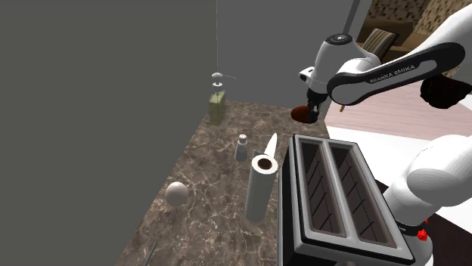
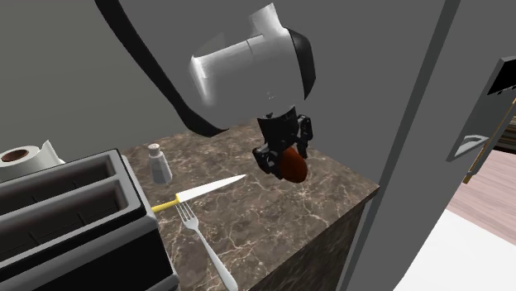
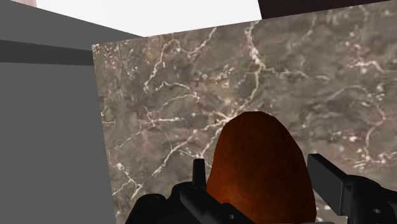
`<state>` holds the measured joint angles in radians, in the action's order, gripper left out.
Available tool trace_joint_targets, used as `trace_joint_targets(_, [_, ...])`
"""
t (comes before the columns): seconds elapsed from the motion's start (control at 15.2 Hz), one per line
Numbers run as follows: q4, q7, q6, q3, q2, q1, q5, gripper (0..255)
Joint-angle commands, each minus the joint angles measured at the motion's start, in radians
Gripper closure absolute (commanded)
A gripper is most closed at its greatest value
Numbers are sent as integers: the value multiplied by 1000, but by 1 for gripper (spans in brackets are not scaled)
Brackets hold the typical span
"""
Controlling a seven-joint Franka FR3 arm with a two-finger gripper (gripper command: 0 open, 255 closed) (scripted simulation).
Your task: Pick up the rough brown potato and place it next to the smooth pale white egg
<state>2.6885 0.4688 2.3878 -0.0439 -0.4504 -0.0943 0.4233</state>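
The reddish-brown potato (image 1: pixel 301 114) hangs in the air above the marble counter, clasped between the fingers of my black gripper (image 1: pixel 305 112). In the second exterior view the potato (image 2: pixel 292 165) sits under the gripper (image 2: pixel 285 159), well clear of the stone. The wrist view has the potato (image 3: pixel 261 168) held between both fingers (image 3: pixel 327 178) over bare marble. The pale egg (image 1: pixel 178 193) lies on the counter near the grey wall, toward the shoulder view's lower left, far from the gripper.
A large toaster (image 1: pixel 336 196) stands by the stand, a paper towel roll (image 1: pixel 259 189) beside it. A shaker (image 1: pixel 241 147), a knife (image 2: pixel 207 192), a fork (image 2: pixel 207 250) and a soap dispenser (image 1: pixel 218 102) sit on the counter (image 1: pixel 204 227). A grey wall (image 1: pixel 98 113) borders it.
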Motion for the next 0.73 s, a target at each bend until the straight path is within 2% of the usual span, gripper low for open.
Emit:
trace_joint_targets(0.0, [-14, 14, -32, -1, -18, 5, -12, 255])
trace_joint_targets(0.66, [-100, 67, -182, -1, -87, 25, -55, 255])
